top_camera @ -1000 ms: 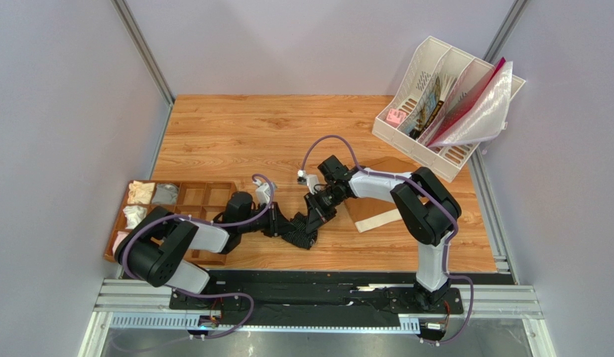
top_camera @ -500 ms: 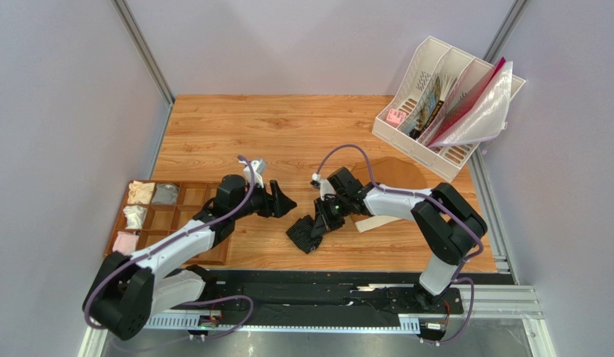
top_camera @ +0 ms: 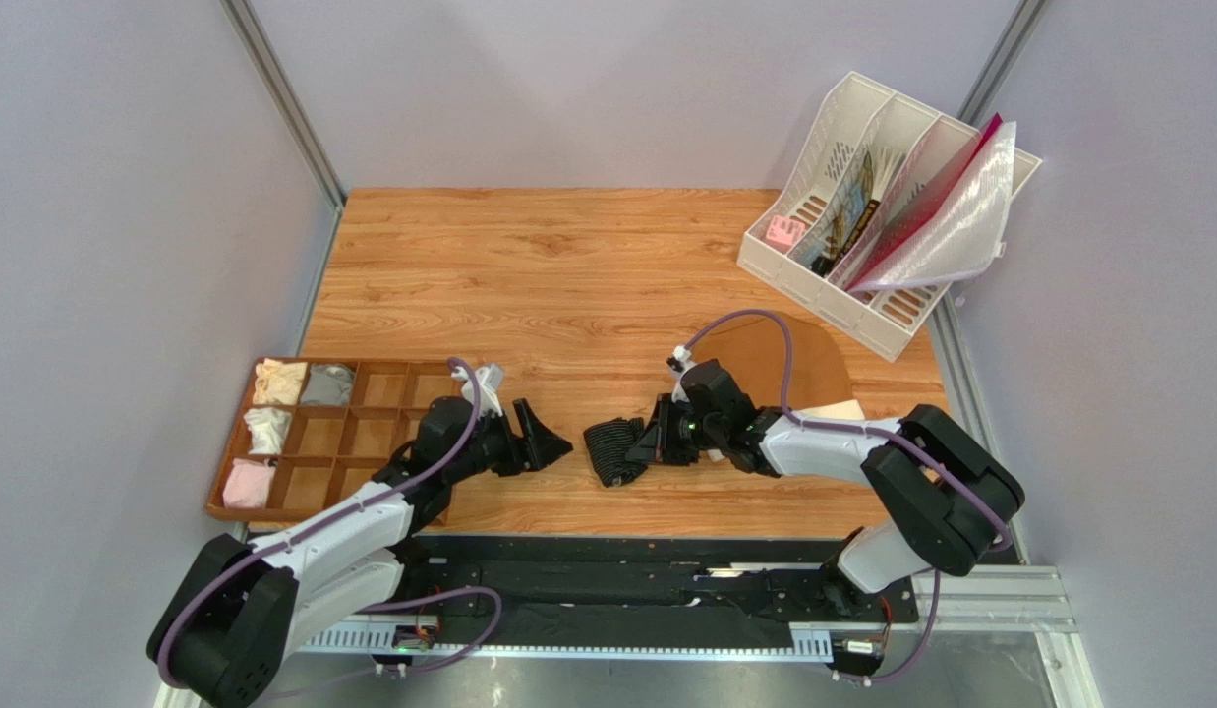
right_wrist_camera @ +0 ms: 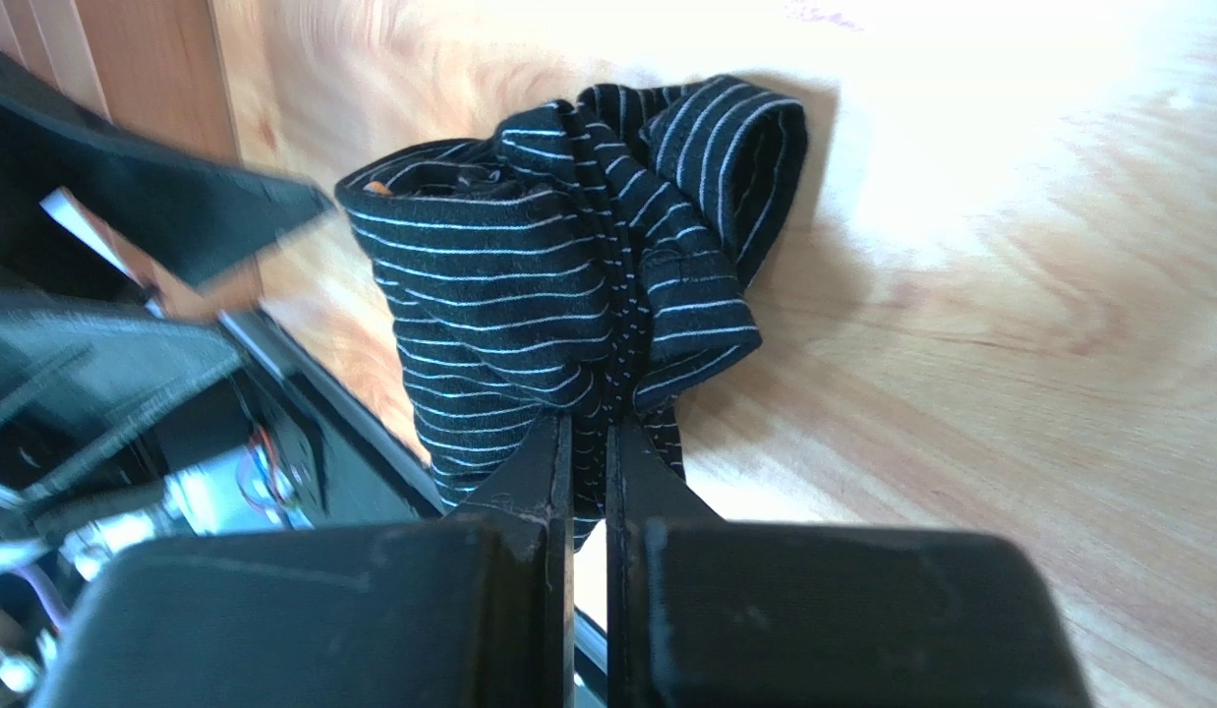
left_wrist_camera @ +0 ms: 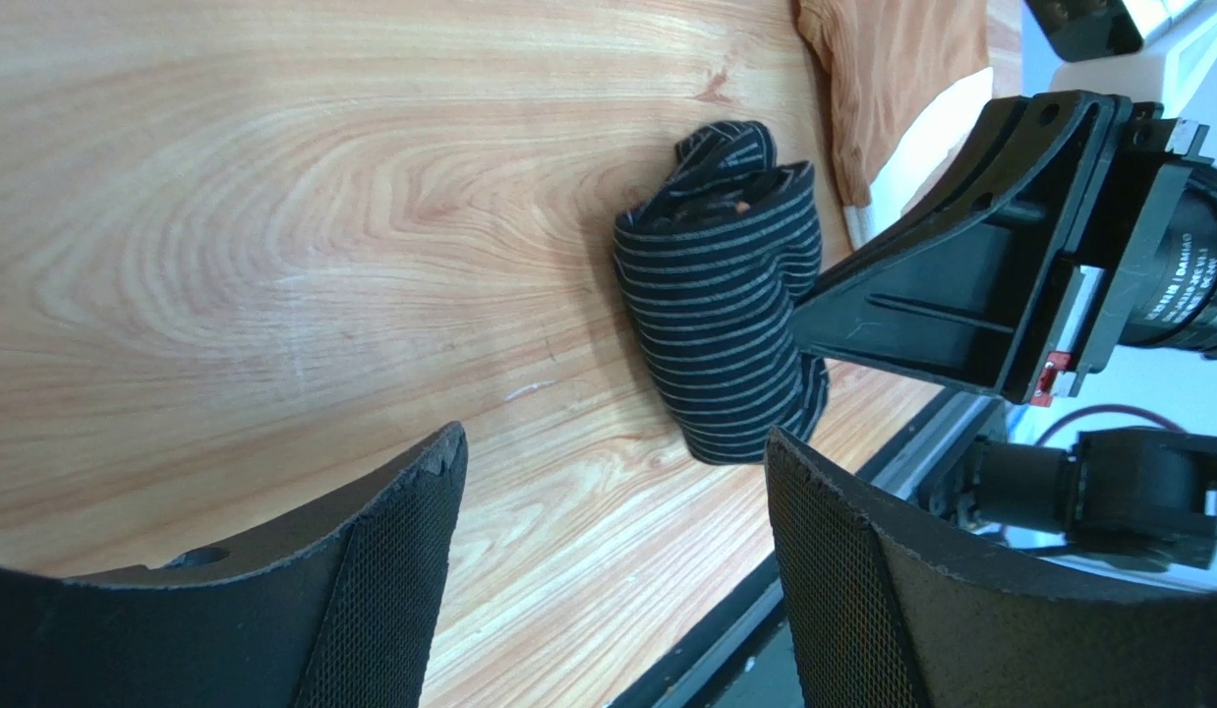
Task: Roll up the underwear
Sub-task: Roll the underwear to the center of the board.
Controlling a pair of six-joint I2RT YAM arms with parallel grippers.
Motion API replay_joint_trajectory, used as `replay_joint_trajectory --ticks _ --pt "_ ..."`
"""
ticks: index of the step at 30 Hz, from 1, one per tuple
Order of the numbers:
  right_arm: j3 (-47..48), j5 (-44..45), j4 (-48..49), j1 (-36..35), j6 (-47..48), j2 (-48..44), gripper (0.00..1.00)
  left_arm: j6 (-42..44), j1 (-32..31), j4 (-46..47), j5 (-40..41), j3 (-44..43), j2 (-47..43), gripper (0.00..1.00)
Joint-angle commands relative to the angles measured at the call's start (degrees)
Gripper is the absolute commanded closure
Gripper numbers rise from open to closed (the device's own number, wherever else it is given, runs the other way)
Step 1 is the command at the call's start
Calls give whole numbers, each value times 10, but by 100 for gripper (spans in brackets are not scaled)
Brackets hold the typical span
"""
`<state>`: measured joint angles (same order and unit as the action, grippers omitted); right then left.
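The underwear [top_camera: 615, 447] is a black bundle with thin pale stripes, bunched into a loose roll on the wooden table near its front edge. My right gripper [top_camera: 649, 443] reaches it from the right and is shut, its tips [right_wrist_camera: 588, 431] pinching a fold of the underwear [right_wrist_camera: 570, 280]. My left gripper [top_camera: 550, 438] stands open a short way to the left of the bundle and does not touch it. In the left wrist view the underwear [left_wrist_camera: 725, 295] lies beyond my open left gripper [left_wrist_camera: 615, 438], with nothing between the fingers.
Brown briefs [top_camera: 784, 362] lie flat behind the right arm. A wooden compartment tray [top_camera: 367, 369] with small folded cloths sits at the left edge. A white file rack [top_camera: 880, 221] stands at the back right. The table's front edge and black rail [top_camera: 629, 549] are close.
My left gripper opened, let go of the bundle and drew back to the left. My right gripper stayed closed on the underwear and moved a little to the right.
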<state>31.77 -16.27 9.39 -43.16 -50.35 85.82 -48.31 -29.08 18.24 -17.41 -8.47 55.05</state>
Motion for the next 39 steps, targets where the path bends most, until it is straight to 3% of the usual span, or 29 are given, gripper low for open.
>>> replay_joint_trajectory --ticks 1,12,28,32,39 --pt "-8 63 74 -21 -63 -5 100 -48 -18 100 11 9 23 22" --pt "-16 55 117 -32 -99 36 100 -61 -37 213 42 27 133 33" --pt "-2 58 97 -46 -94 50 100 -129 -53 628 21 65 414 39" --pt "3 62 88 -47 -89 52 100 -129 -59 651 9 57 461 37" --pt "14 56 82 -47 -85 64 100 -119 -68 651 14 54 450 33"
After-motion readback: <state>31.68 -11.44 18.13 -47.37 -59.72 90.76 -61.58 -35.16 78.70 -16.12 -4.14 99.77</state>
